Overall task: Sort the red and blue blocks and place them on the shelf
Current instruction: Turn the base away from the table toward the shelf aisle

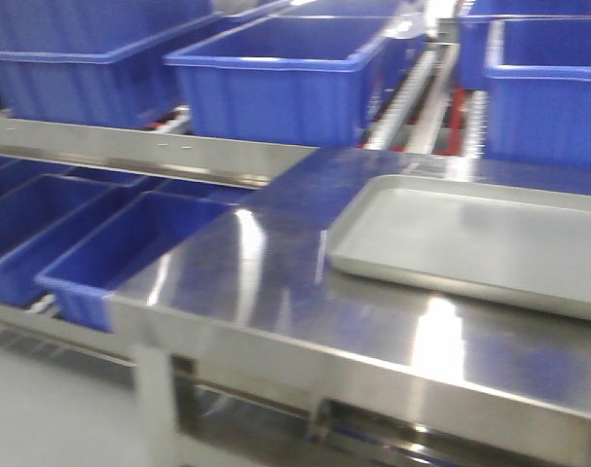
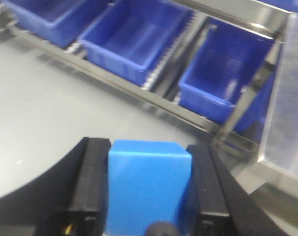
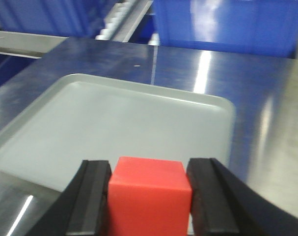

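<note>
Matte blue block [image 2: 149,189] sits clamped in the jaws of the left gripper [image 2: 148,150], near the shelf [image 2: 153,98] and its blue bins [image 2: 134,39]. The jaws of the right gripper [image 3: 149,167] clamp the red block [image 3: 149,196] above the grey tray [image 3: 114,118]

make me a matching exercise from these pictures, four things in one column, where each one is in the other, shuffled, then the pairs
1. small bright red cube
2. small mid-blue cube
3. shallow grey rectangular tray
4. large blue plastic bin

A. clamped in the left gripper
B. on the brushed-steel rack
C. flat on the steel-topped table
D. clamped in the right gripper

Pairs: 1-D, 2-A, 3-C, 4-B
</note>
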You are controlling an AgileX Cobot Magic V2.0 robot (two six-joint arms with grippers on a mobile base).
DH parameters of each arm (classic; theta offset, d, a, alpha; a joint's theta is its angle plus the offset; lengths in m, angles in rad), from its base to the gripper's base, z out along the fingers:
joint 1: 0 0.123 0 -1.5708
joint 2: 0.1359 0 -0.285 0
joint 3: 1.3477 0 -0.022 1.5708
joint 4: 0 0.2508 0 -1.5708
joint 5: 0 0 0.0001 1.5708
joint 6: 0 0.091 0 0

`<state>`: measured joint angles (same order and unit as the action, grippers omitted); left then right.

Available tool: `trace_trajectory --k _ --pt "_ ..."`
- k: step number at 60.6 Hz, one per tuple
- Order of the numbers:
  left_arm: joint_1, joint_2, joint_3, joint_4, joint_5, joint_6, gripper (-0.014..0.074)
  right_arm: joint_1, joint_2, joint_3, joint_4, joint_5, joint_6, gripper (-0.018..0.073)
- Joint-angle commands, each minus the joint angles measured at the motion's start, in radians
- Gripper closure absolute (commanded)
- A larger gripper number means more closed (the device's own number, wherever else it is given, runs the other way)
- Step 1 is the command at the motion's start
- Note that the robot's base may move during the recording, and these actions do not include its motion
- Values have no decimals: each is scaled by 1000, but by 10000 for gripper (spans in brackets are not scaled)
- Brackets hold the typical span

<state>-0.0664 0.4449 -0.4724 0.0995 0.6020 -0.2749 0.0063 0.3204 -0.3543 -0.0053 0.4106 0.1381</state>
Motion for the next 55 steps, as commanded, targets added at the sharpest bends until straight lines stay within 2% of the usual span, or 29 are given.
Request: trace_trajectory --k 1,55 --pt "2 3 -27 4 -85 -1 463 -6 5 -28 -13 -90 -6 503" --pt "2 3 -27 4 -85 -1 463 -6 5 -28 -13 -89 -6 503"
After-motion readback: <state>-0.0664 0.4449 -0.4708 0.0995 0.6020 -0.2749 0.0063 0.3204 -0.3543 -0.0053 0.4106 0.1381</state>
